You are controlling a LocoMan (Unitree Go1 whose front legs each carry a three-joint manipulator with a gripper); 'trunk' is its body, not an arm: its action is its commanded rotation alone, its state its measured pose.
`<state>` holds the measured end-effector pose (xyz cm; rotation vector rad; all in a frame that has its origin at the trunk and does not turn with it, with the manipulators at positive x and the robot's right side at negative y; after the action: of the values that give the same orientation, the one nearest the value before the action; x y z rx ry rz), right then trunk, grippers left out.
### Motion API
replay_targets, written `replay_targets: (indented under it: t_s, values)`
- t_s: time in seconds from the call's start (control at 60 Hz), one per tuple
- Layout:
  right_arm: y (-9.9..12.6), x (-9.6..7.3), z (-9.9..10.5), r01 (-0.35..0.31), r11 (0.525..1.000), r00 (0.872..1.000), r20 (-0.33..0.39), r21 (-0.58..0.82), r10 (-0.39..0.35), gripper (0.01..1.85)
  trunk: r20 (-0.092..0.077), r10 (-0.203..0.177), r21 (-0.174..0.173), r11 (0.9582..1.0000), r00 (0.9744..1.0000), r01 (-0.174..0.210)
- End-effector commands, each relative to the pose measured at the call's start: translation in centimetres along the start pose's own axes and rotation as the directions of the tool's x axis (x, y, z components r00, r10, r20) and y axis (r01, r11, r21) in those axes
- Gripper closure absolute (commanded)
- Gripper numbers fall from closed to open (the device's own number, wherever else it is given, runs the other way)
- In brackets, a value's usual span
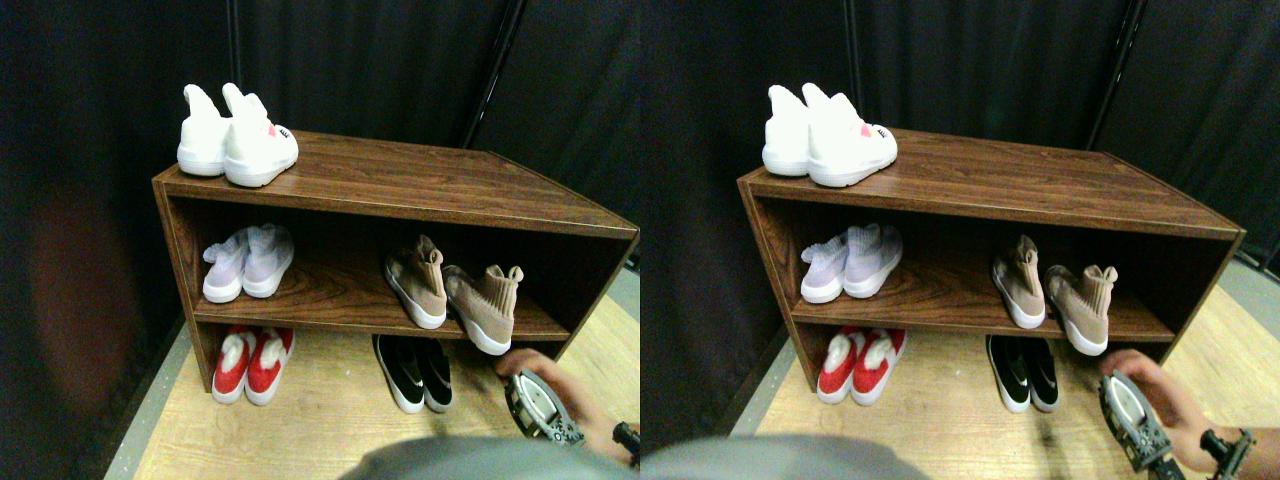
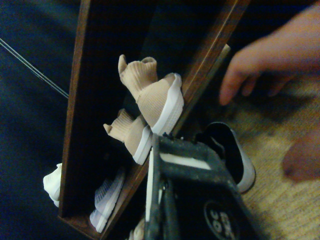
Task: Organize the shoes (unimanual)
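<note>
Right gripper (image 1: 540, 408) sits at about five o'clock in the forward view, beside a person's hand (image 1: 562, 385) on the floor; whether its jaws are open or closed I cannot tell. Largest is the wooden shelf (image 1: 400, 180), then the tan sock-shoes (image 1: 455, 290) at three o'clock on its middle board, the nearer one overhanging the edge, above the black slip-ons (image 1: 415, 372). They look light and soft-knit, so I'd grasp the firmer white sole or heel; no writing is readable.
</note>
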<state>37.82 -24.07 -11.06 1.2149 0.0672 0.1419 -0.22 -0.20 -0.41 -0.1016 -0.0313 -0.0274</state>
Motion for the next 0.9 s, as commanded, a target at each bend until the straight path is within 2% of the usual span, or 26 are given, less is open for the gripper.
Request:
replay_targets:
  t_s: [0.017,0.3,0.583,0.75,0.9]
  values:
    - [0.93,-0.03,0.29,-0.036,0.999,0.999,0.004,-0.019,0.036,1.80,-0.013,0.004,-0.007,1.0000,0.9999,-0.004]
    - [0.77,-0.46,0.48,-0.036,0.999,0.999,0.028,-0.001,0.036,1.80,-0.015,0.009,-0.005,0.9999,0.9999,-0.009]
    - [0.67,-0.42,0.52,-0.043,0.999,0.999,-0.001,0.017,0.043,1.80,-0.016,0.008,-0.006,0.9999,0.9998,-0.008]
    - [0.78,-0.64,0.53,-0.034,0.999,0.999,0.023,0.015,0.033,1.80,-0.016,0.006,-0.002,1.0000,0.9999,-0.006]
    - [0.86,-0.70,0.54,-0.044,0.999,0.999,0.014,0.009,0.044,1.80,-0.016,0.006,-0.002,1.0000,0.9999,-0.006]
